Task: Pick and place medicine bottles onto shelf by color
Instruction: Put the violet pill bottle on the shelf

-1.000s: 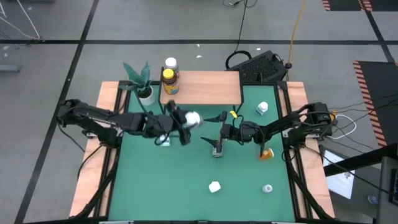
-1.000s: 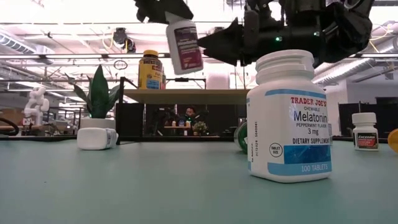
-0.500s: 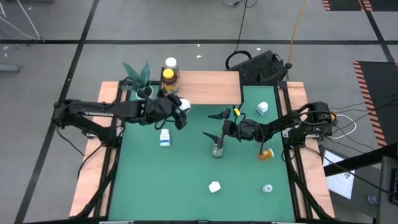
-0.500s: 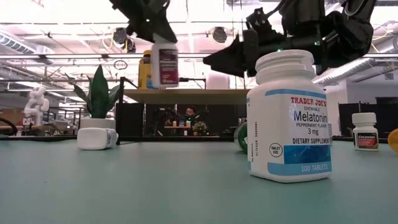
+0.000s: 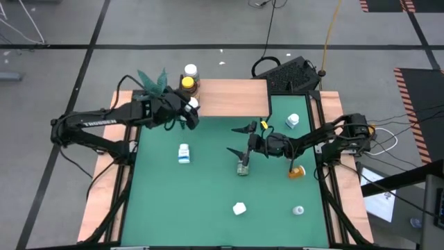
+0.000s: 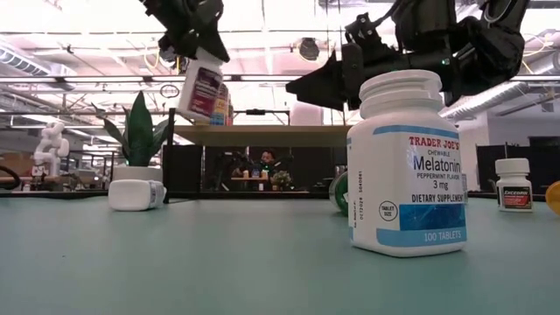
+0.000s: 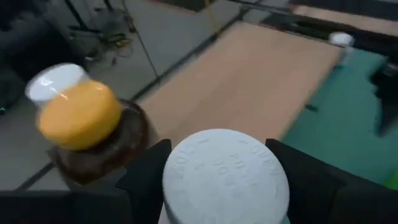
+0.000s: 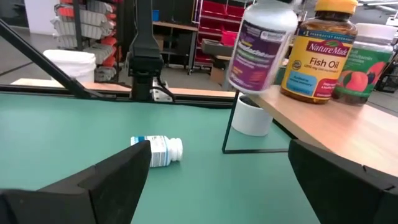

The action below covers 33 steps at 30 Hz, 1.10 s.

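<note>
My left gripper [image 5: 187, 109] is shut on a white medicine bottle with a purple label [image 6: 203, 87]. It holds the bottle in the air at the near left end of the shelf [image 5: 229, 97]. On that end stand an amber bottle with a yellow cap [image 5: 187, 84] and a white-capped jar [image 5: 190, 70]. My right gripper [image 5: 245, 144] stands open over the table's middle, nothing between its fingers, beside a greenish bottle [image 5: 242, 167]. More bottles are on the mat: a white one on its side [image 5: 183, 153], a Melatonin bottle [image 5: 239, 207], an orange one [image 5: 297, 171]. My left gripper pinches the bottle's white cap [image 7: 225, 177] between its two fingers [image 7: 149, 180], one on each side. The fingers come from the table's left, slanting downward. The bottle hangs tilted below them, clear of the table and the shelf.
A white pot with a green plant [image 5: 155, 87] stands just left of the shelf, close to my left gripper. Small white bottles stand at the right [image 5: 293, 121] and near right [image 5: 298, 210]. A black keyboard [image 5: 291, 73] lies beyond the far edge.
My left gripper has carried the purple-labelled bottle from the table's middle toward the far left, up to the shelf's left end by the amber bottle. The bottle has stayed in the air and has swung from one tilt through upright to the opposite tilt.
</note>
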Motion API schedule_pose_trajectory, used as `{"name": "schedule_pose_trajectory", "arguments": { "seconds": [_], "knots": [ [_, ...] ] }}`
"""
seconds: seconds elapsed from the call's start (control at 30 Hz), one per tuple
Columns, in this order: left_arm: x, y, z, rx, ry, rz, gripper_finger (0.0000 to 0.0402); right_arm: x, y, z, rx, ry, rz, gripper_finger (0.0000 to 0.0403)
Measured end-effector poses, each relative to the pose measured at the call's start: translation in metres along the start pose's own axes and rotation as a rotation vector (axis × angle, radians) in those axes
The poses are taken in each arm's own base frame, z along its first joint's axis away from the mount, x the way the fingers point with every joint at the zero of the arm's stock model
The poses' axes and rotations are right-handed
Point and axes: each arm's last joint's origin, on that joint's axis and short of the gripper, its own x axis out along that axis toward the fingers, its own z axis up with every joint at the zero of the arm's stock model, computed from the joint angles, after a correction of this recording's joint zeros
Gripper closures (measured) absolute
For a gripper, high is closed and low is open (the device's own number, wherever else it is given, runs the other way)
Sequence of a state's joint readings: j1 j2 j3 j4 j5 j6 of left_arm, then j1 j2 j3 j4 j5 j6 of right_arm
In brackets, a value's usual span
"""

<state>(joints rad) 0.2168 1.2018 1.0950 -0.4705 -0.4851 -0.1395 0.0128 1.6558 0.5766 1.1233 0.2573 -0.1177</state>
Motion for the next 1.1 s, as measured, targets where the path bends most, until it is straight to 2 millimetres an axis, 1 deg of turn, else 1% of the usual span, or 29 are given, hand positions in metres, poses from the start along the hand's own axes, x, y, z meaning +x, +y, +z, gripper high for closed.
{"name": "schedule_pose_trajectory", "arguments": {
  "seconds": [0.13,0.23,0.4,0.5,0.83,0.93,1.1],
  "knots": [
    [0.005,0.01,-0.001,-0.016,0.023,-0.013,0.0164,0.0,0.0,0.0,0.0,0.0,0.0,0.0028],
    [0.009,0.017,0.001,-0.037,0.025,-0.015,0.0166,0.0,0.0,0.0,0.0,0.001,0.0,0.0028],
    [0.012,0.025,0.0,-0.05,0.036,-0.002,0.0141,0.0,0.0,-0.001,-0.003,0.007,0.001,0.0028],
    [0.013,0.028,0.0,-0.057,0.042,0.0,0.0138,0.0,0.0,-0.001,-0.005,0.01,0.002,0.0028],
    [0.014,0.03,0.001,-0.061,0.037,0.004,0.0186,0.0,0.0,-0.001,-0.006,0.013,0.002,0.0028],
    [0.014,0.03,0.001,-0.058,0.035,0.004,0.0185,0.0,0.0,-0.001,-0.006,0.013,0.002,0.0028],
    [0.015,0.031,0.003,-0.067,0.017,0.01,0.0171,0.0,0.0,-0.001,-0.006,0.013,0.002,0.0028]
  ]
}}
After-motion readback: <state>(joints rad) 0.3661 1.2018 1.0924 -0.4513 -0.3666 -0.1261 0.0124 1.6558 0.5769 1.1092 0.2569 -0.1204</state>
